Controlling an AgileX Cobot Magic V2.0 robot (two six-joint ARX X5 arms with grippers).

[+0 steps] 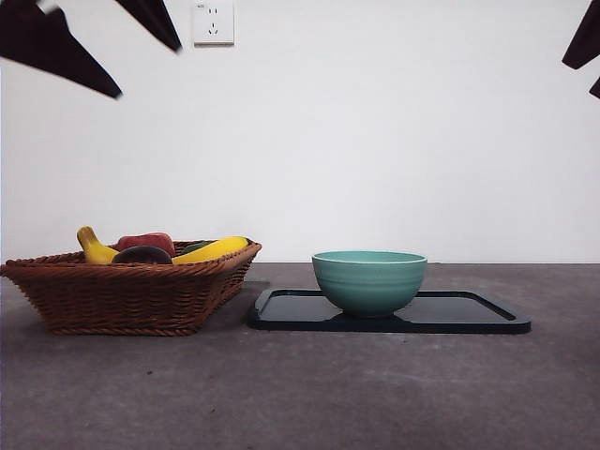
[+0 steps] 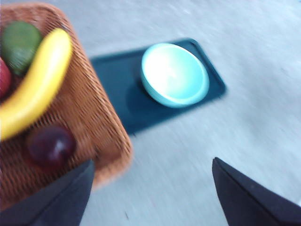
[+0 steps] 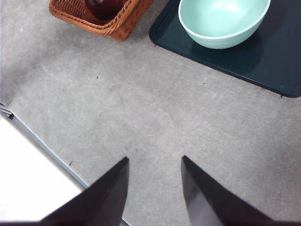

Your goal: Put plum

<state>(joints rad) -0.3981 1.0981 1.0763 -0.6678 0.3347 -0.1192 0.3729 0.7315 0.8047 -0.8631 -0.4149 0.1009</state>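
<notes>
Plum: the round, glossy, dark maroon-purple plum (image 2: 51, 145) lay inside the woven brown wicker basket (image 1: 131, 291), near the basket's corner on the side facing the tray. In the front view only its dark top (image 1: 142, 254) showed above the rim, between the banana's stem end and its curved body.

Basket: it sat on the grey table (image 1: 300, 394), just beside the tray's end and not visibly touching it.

Other fruit: a long yellow banana (image 2: 35, 87) curved across the basket; a dull green fruit (image 2: 19, 44) lay beyond it; a brighter red fruit (image 1: 145, 242) sat behind the plum as the front view showed it.

Bowl: the round teal ceramic bowl (image 1: 369, 279) stood upright and empty on the tray, toward the tray's basket end.

Tray: the flat, dark blue-black rectangular tray (image 1: 469, 314) lay on the table with its remaining surface bare.

Left gripper: the left gripper (image 2: 150, 193) hung above the table beside the basket's corner, its black jaws spread wide with nothing between them. The plum lay near one jaw, apart from it. That wrist picture was blurred.

Right gripper: the right gripper (image 3: 155, 188) hung over bare table near the table's edge, well apart from basket and tray, jaws parted with a modest gap and holding nothing.

Wall: a white wall with a white socket plate (image 1: 213, 22) stood behind the table.

Front view arms: only black tips showed at both top corners.
</notes>
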